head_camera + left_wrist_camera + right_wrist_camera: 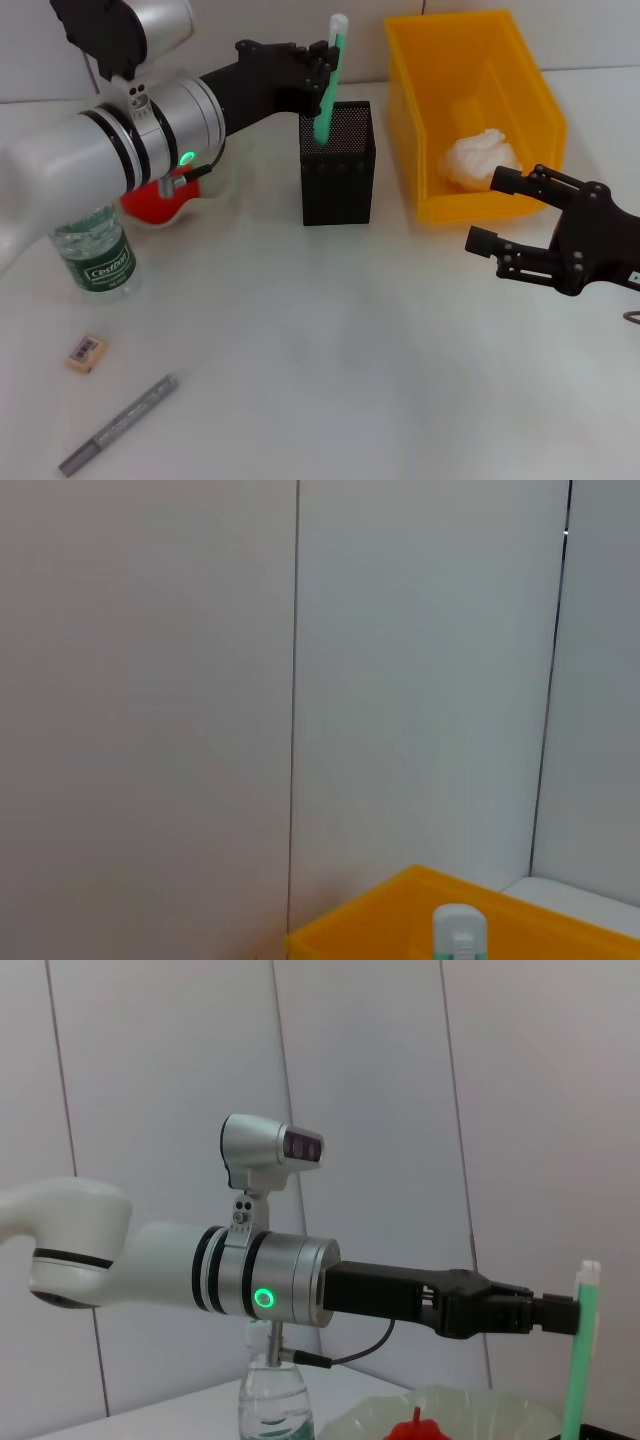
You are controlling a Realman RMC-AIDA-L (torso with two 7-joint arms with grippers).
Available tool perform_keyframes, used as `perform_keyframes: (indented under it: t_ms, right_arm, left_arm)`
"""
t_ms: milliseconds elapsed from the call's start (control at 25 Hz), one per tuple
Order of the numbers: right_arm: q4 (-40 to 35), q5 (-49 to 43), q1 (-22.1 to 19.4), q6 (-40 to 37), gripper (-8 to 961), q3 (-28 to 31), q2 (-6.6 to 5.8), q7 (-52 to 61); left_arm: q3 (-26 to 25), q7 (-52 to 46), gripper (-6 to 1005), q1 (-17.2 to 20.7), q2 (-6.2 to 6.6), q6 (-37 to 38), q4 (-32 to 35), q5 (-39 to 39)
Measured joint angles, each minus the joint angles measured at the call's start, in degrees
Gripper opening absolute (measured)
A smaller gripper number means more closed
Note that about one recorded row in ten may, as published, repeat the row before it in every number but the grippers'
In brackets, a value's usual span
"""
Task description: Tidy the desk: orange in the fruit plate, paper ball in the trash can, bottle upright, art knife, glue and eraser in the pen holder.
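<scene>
**Glue stick going into the pen holder**

The green glue stick (329, 85) stands nearly upright at top centre of the head view, its lower end already inside the black mesh pen holder (338, 165). It looks light, stiff and smooth-sided, so a pinch high on the barrel suits it, though it could slip if squeezed loosely. The left gripper (325, 62) is clenched on its upper part, just below the white cap.

The right gripper (505, 212) hovers at right centre with its jaws spread, grasping nothing, beside the yellow trash can (530, 95) holding the paper ball (480, 158). On the counter (350, 340) at lower left lie the eraser (86, 353) and the art knife (118, 425); the bottle (97, 255) stands upright.
</scene>
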Motion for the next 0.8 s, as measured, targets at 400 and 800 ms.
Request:
perform_keyframes:
  t_ms: [400, 800]
  right_arm:
    - [0.06, 0.0, -0.09, 0.01, 835, 0.0, -0.02, 0.0]
    - [0.06, 0.0, -0.09, 0.01, 836, 0.0, -0.02, -0.01]
  left_arm:
    - [-0.02, -0.75, 239, -0.03, 0.0, -0.14, -0.86, 0.09]
    - [1.25, -2.67, 542, 0.26, 0.01, 0.43, 0.88, 0.46]
